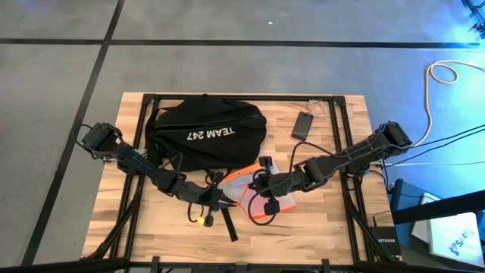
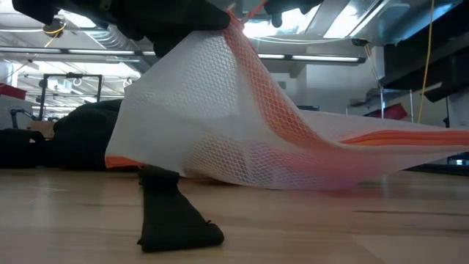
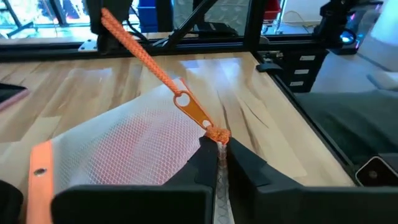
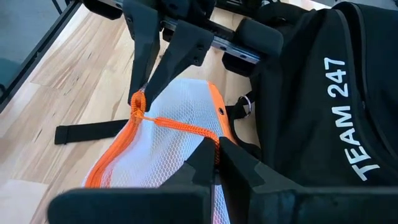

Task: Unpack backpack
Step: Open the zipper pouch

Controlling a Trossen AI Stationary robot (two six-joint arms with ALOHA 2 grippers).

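Both grippers, left gripper (image 1: 214, 199) and right gripper (image 1: 254, 183), pinch the mesh pouch (image 1: 246, 189) shut-fingered, lower centre; the backpack (image 1: 204, 133) lies just above them

White netted mesh bag (image 4: 166, 146) with orange trim and an orange braided cord (image 3: 134, 45), pinched between black jaws. Black backpack (image 1: 204, 130) carries white lettering "TEAM 247". Pale striped wooden table (image 1: 318, 220); black strap (image 2: 170, 213).
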